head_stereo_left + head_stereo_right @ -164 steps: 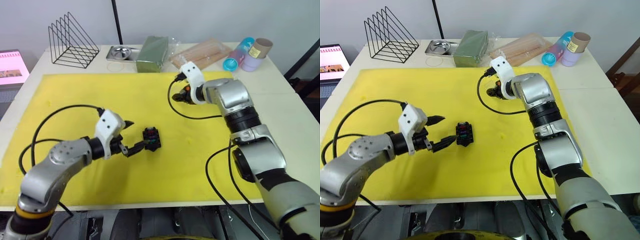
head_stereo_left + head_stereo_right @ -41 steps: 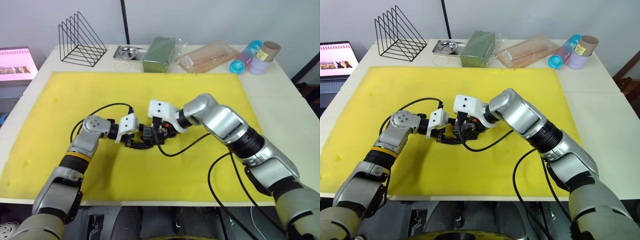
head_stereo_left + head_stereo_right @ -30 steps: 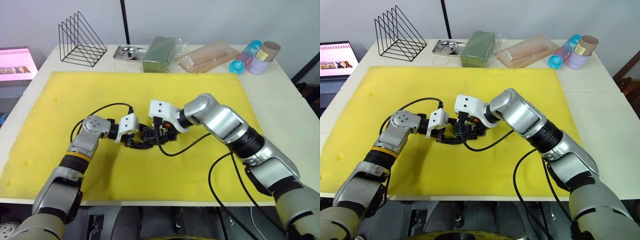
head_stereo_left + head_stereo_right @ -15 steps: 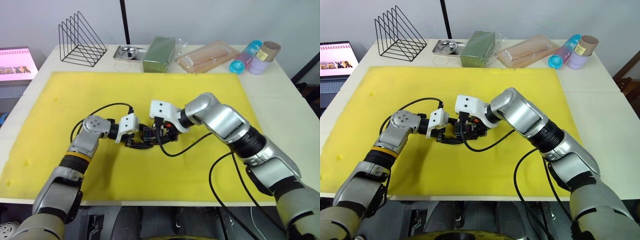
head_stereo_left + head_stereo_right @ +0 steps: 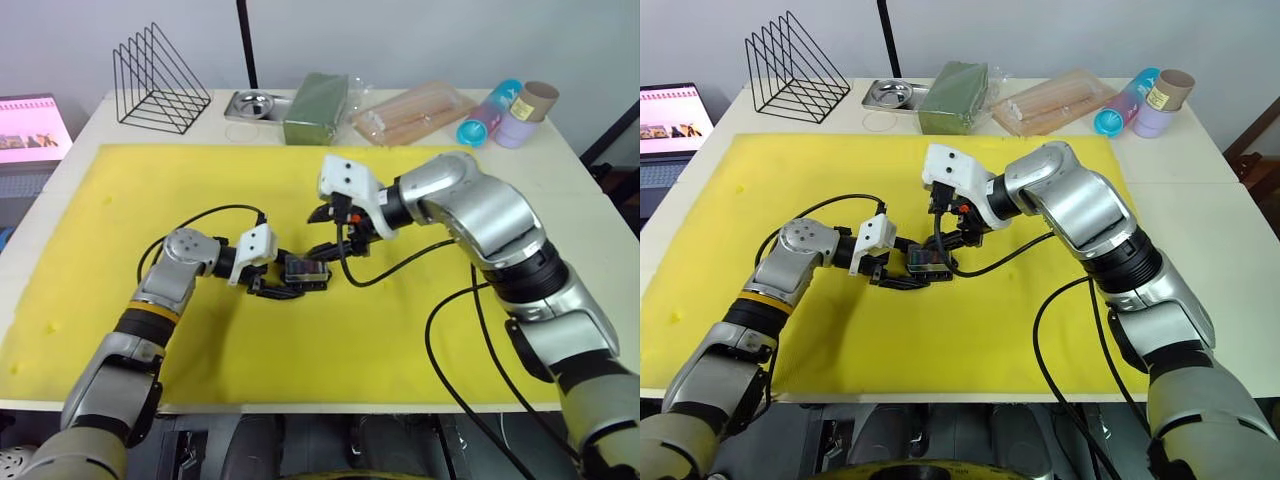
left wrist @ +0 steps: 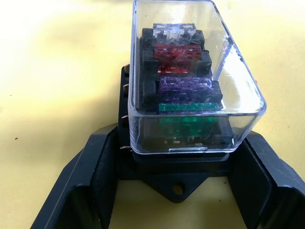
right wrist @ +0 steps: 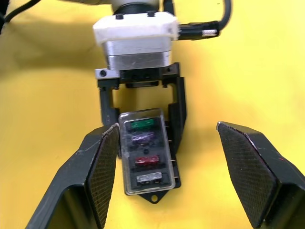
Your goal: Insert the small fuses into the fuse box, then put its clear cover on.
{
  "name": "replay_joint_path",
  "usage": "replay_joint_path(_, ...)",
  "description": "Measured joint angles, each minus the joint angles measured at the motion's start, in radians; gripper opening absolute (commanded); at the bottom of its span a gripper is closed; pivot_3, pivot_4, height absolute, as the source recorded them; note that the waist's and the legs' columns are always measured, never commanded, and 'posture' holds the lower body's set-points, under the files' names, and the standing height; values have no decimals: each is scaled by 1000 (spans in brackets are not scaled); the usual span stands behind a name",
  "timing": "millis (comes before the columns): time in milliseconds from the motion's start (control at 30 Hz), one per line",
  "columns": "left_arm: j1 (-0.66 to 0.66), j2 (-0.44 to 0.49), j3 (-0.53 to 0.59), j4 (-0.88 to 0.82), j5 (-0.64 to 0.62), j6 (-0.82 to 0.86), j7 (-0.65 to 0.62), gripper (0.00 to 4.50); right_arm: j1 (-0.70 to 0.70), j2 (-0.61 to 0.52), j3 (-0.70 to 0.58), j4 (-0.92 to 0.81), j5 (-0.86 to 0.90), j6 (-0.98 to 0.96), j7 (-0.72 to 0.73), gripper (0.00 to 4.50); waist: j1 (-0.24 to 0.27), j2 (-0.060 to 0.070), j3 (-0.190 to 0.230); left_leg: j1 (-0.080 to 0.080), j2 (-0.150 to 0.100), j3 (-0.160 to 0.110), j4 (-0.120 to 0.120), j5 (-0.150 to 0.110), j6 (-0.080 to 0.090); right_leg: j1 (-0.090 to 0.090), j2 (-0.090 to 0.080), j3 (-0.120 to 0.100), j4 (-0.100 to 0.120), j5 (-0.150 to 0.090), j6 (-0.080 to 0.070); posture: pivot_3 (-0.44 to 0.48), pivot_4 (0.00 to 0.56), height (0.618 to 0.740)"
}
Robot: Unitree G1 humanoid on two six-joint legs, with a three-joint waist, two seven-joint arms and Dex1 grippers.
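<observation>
The black fuse box [image 5: 305, 271] rests on the yellow mat [image 5: 140, 190] with the clear cover [image 6: 190, 71] seated over it. Under the cover sit the small fuses: a greyish one [image 6: 171, 31], a red one [image 6: 174, 51], a purple one [image 6: 186, 86] and a green one [image 6: 190, 107]. My left gripper [image 5: 293, 281] is shut on the fuse box, its fingers [image 6: 95, 181] clamping the black base from both sides. Slightly above and behind the box, my right gripper [image 5: 328, 232] hangs open, holding nothing and clear of the cover [image 7: 145, 150].
Along the table's back edge stand a black wire rack [image 5: 160, 75], a metal tray [image 5: 255, 103], a green packet [image 5: 315, 95], a clear bag of sticks [image 5: 410, 105] and some cups [image 5: 500, 110]. A laptop screen [image 5: 30, 130] is at far left.
My right gripper has lifted off the fuse box and drawn back and up, now open. The cover stays on the box, still held by the left gripper.
</observation>
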Motion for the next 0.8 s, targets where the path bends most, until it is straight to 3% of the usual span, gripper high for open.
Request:
replay_joint_path(267, 0, 4, 0, -4, 0, 8, -4, 2902, 88, 55, -50, 7, 62, -7, -42, 135, -1, 0, 0, 0, 0, 0, 0, 0, 0, 0, 0, 0, 0, 0, 0, 0, 150, 740)
replay_joint_path(800, 7, 10, 0, -11, 0, 4, -5, 2902, 133, 61, -95, 8, 95, -105, -63, 58, -2, 0, 0, 0, 0, 0, 0, 0, 0, 0, 0, 0, 0, 0, 0, 0, 150, 740)
